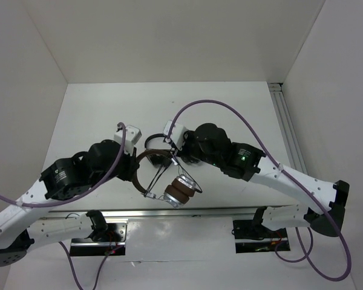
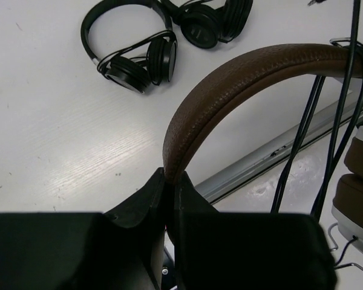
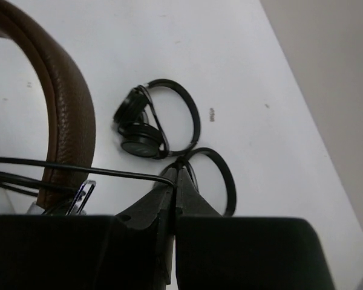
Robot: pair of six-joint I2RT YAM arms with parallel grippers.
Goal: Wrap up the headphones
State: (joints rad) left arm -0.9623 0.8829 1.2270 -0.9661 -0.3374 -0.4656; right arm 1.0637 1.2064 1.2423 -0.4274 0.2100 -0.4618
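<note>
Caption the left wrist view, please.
Left gripper pinches the brown headband of the silver-cupped headphones; two smaller black headphones lie on the white table.

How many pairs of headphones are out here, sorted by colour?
Brown headphones: 1
Black headphones: 2
Total: 3
</note>
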